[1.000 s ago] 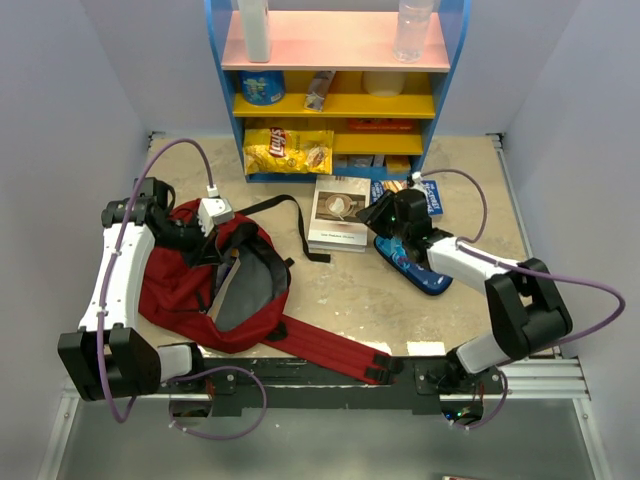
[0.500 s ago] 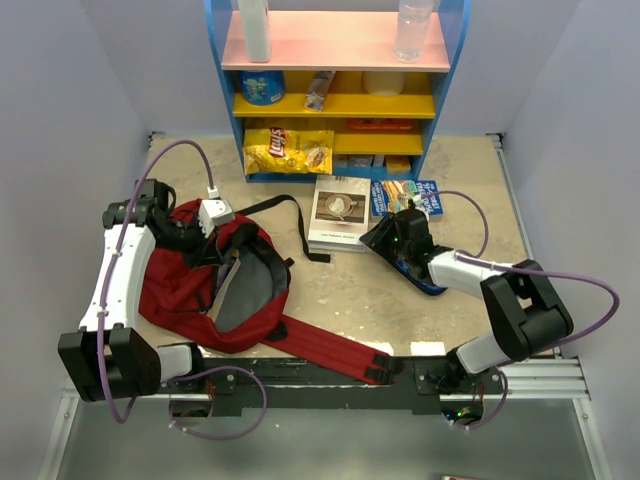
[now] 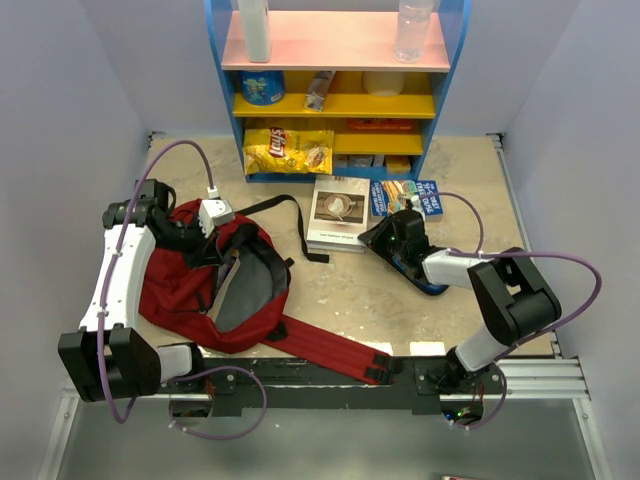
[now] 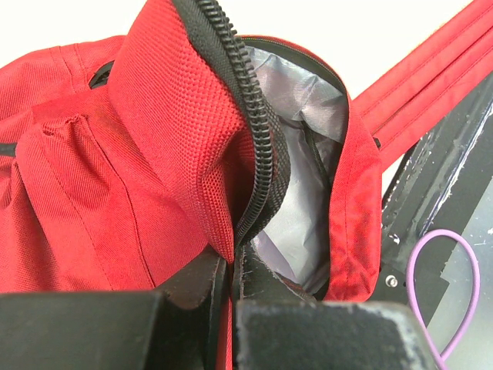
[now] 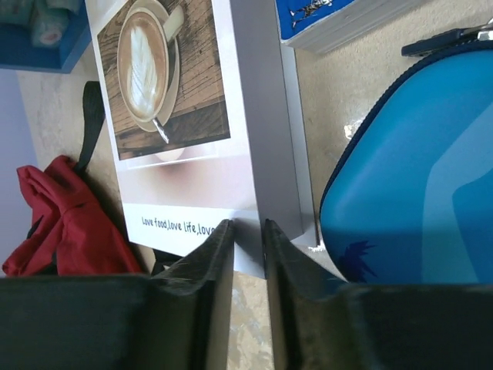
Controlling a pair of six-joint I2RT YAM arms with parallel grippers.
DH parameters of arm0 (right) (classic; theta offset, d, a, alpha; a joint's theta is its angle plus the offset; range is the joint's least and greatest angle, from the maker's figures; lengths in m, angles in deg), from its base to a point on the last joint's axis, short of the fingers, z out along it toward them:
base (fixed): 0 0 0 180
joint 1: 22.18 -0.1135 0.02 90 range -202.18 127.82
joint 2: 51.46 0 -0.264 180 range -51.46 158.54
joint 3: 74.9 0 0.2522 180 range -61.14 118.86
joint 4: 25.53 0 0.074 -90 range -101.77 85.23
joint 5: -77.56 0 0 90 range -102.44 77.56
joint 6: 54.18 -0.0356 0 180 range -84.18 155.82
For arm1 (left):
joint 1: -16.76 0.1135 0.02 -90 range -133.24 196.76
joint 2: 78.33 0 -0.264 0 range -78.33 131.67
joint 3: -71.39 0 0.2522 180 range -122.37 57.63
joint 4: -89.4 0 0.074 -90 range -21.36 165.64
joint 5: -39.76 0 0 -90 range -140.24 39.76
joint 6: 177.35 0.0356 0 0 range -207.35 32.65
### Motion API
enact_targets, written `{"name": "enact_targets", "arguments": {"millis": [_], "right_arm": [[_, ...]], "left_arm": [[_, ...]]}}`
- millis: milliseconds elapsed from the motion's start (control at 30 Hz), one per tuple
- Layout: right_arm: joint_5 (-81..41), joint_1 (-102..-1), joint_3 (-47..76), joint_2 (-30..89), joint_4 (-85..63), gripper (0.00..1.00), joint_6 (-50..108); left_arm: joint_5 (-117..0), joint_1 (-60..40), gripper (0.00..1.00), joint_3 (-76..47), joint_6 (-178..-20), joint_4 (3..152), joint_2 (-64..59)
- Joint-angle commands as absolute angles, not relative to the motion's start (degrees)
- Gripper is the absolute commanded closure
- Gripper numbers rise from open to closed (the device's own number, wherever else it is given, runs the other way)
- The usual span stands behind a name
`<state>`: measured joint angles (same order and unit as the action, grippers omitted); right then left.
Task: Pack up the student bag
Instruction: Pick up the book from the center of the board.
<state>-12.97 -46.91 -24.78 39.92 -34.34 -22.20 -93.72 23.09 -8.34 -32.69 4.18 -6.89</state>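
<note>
Over the last second the right pincer [image 3: 377, 236] has been lowering through the air to the near corner of the coffee-cover book [image 3: 338, 212], while the student bag [image 3: 215, 280] is lying just as it was.

That bag is sprawling on the left half of the desk [image 3: 350, 290], its mouth gaping towards the arms and its red straps [image 3: 320, 345] trailing to the near edge. It is looking soft and floppy: the fabric is folding on itself, and the grey lining is sagging inside, so I am judging that it will collapse shut unless someone is lifting its rim. The stiffest hold is looking like the zipped edge, and the left pincer [image 4: 231, 270] is already clamped on the student bag there, holding the opening up.

Moving outward, the book is lying flat just beside the black webbing, stiff and smooth, probably the heaviest piece here; a thin edge or corner is the likely place to pinch it. In the right wrist view the right pincer [image 5: 246, 231] is straddling that corner with a narrow gap, but I cannot tell whether it is pressing yet. The pencil case [image 5: 416, 177] is sitting just beside the book, a second blue book [image 3: 415, 195] beyond it, near the shelf [image 3: 335, 100].
</note>
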Motion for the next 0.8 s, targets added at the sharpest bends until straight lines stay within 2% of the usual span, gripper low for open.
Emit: {"name": "enact_targets", "arguments": {"millis": [0,167,433,767], "right_arm": [[-12.61,-46.96,-26.24,38.46,-38.14,0.83,-23.50],[-11.91,-46.88,-26.86,36.17,-38.49,1.00,-24.56],[-15.33,-46.88,-27.47,30.82,-39.11,1.00,-28.95],[-20.26,-47.58,-25.28,15.09,-32.87,1.00,-33.69]], "left_arm": [[-97.35,22.74,1.00,-8.55,-32.77,5.86,-8.28],[-97.35,22.74,1.00,-8.81,-32.94,5.86,-8.28],[-97.35,22.74,1.00,-8.82,-33.12,5.94,-8.81],[-98.05,22.82,1.00,-9.52,-34.52,7.00,-9.16]]}}
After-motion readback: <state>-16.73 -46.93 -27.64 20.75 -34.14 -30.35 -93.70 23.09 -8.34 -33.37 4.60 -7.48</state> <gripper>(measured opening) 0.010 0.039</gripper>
